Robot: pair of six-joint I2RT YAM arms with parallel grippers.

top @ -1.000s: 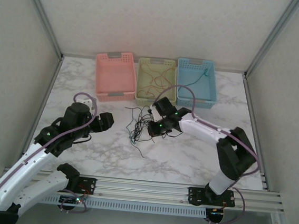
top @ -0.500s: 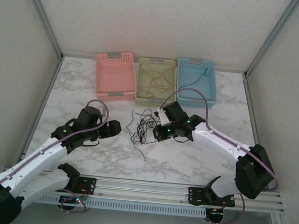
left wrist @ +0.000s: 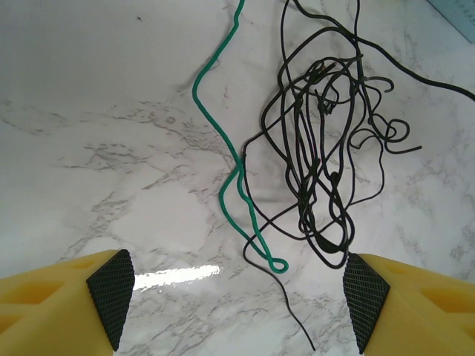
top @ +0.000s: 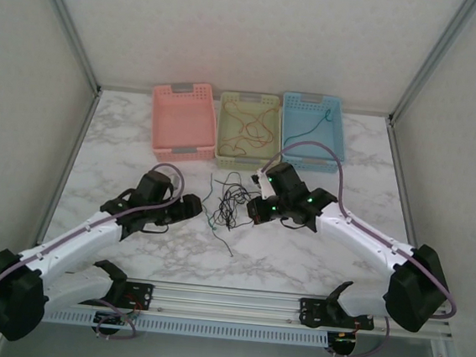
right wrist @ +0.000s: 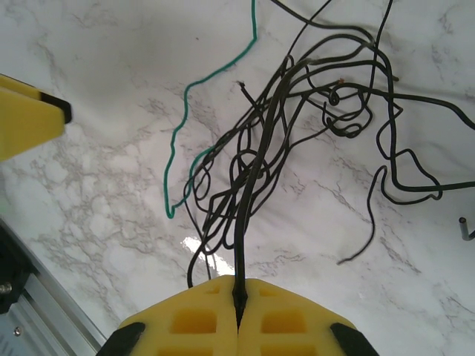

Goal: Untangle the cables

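A tangle of thin black cables (top: 231,201) lies on the marble table, with a green cable (left wrist: 226,159) along its left side. My right gripper (right wrist: 237,311) is shut on a black cable (right wrist: 249,204) that runs from the tangle into its yellow fingers; in the top view it (top: 256,210) sits at the tangle's right edge. My left gripper (left wrist: 237,297) is open just left of the tangle (left wrist: 323,148), the green cable's looped end on the table beyond its pads (left wrist: 111,289). From above, that left gripper (top: 194,209) faces the green cable (top: 211,219).
Three baskets stand at the back: pink (top: 183,122), green (top: 249,127) holding orange cables, and blue (top: 312,131) holding a green cable. A metal rail (top: 235,301) runs along the near edge. White walls enclose the table.
My left arm has stretched right toward the tangle. My right gripper has lifted and pulled slightly right with the black cable, drawing the tangle taller.
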